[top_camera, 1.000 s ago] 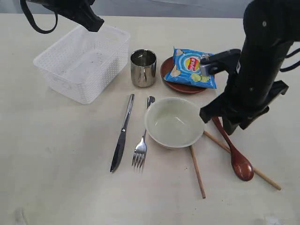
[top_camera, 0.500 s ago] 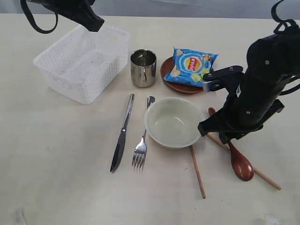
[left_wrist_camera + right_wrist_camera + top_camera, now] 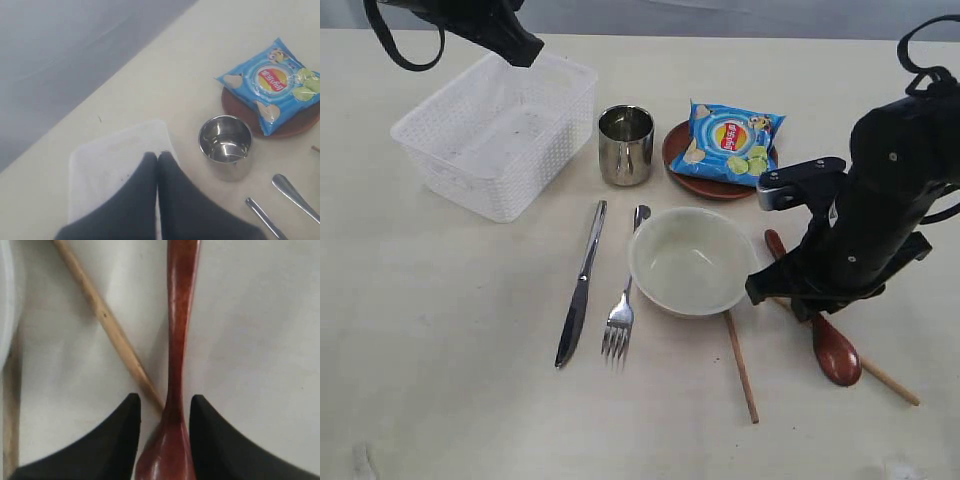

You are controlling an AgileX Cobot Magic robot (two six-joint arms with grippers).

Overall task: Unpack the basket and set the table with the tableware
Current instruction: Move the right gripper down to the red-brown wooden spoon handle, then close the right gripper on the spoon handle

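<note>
At the desk's (image 3: 440,400) near right, the right gripper (image 3: 165,402) has dropped onto the wooden spoon (image 3: 834,350), which lies right of the bowl (image 3: 690,262). Its jaws are parted astride the neck, so a grasp looks imminent. The left gripper (image 3: 157,159) is closed above the basket (image 3: 495,140).

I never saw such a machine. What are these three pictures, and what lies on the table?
It is a robot with two black arms, each ending in a two-finger gripper. The wide picture comes from a camera off the arms; the other two come from a camera on each wrist. On the table lie a white basket, which looks empty, a steel cup, a chip bag on a brown plate, a knife, a fork, a bowl, two chopsticks and a wooden spoon. The left gripper is shut on nothing, over the basket. The right gripper is open, its fingers either side of the spoon's handle.
</note>
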